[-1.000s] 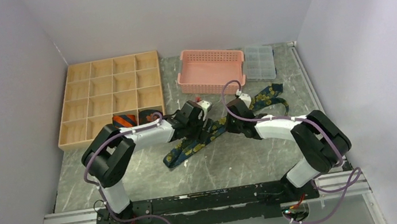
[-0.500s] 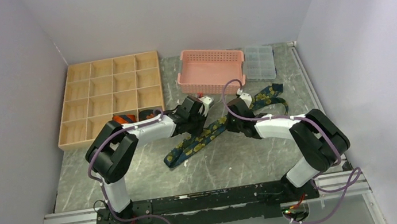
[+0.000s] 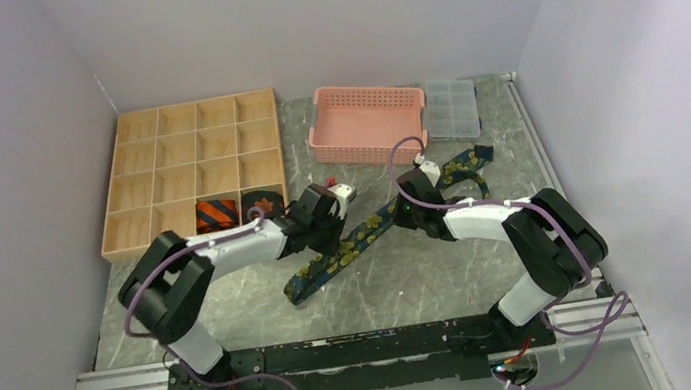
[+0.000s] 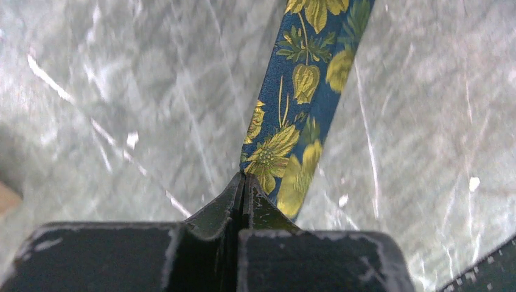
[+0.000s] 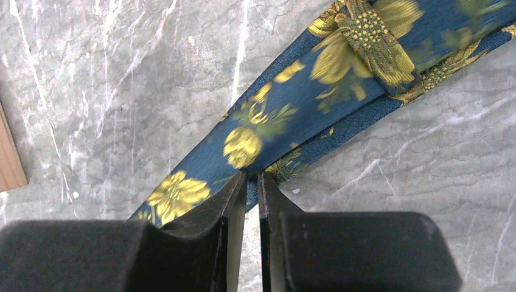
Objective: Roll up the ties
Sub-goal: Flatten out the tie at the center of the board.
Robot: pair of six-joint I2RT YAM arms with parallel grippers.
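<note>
Your floral tie lies slantwise across the marble table. One end is near the middle in front of you, and the other reaches up toward the clear plastic box, where it doubles back on itself.

Left gripper: jaws pressed right together, tips down at the edge of the tie's narrow stretch. Whether any cloth is caught in that seam, you cannot tell from the wrist view.

Right gripper: jaws almost together, with just a thin slit between them. The tips sit at the edge of the wider stretch, where two layers overlap. A pinch or a near miss, you cannot tell.

Now the fabric. It looks thin, light and limp, with a slight sheen, so expect it to slide on the smooth stone and sag the moment you lift it. It won't hold a shape by itself, and a roll will likely spring loose unless you hold it snug.

Your best hold is probably the very tip of one end, across the full width. Take it by one edge and the strip will twist. Mind the keeper band crossing the cloth by the right arm, since it will make a lump in any roll.

The striped tie and the leaf-print tie sit rolled in neighbouring bottom-row compartments of the wooden tray, so this looks like the last one
</note>
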